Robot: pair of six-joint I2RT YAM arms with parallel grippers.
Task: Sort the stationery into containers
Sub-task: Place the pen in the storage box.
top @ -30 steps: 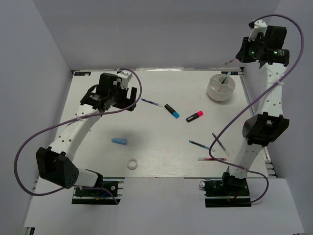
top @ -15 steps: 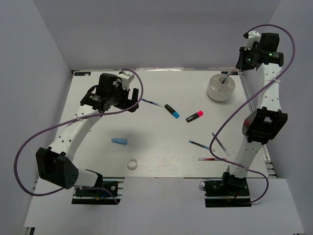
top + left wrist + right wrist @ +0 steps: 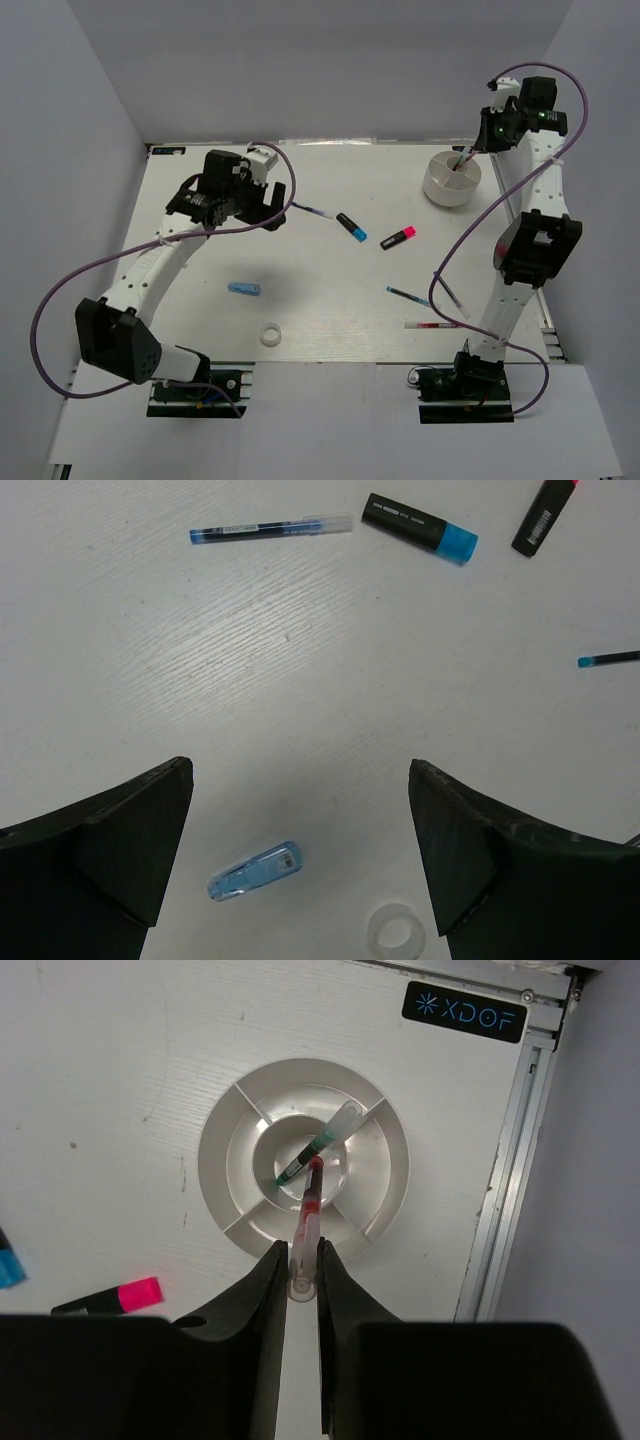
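The dish [image 3: 434, 186] sits at the far right corner of the table [image 3: 330, 290]. A standing pen [image 3: 463, 157] leans in its centre cup. Directly above, the right gripper [image 3: 301, 1260] pinches a gripped pen [image 3: 306, 1205] whose tip points into the same cup.

Across the middle, left to right, lie a far pen [image 3: 312, 211], a first marker [image 3: 351, 226] and a second marker [image 3: 398, 237]. The left gripper [image 3: 300, 770], fingers spread, hangs just left of the far pen.

Nearer the bases, the tube [image 3: 245, 289] lies on the left, with the tape ring [image 3: 270, 334] in front of it and slightly right. On the near right, beside the right arm [image 3: 530, 250], three more lie close together: a middle pen [image 3: 408, 296], a slanted pen [image 3: 450, 293] to its right, and a nearest pen [image 3: 430, 325] in front of both.
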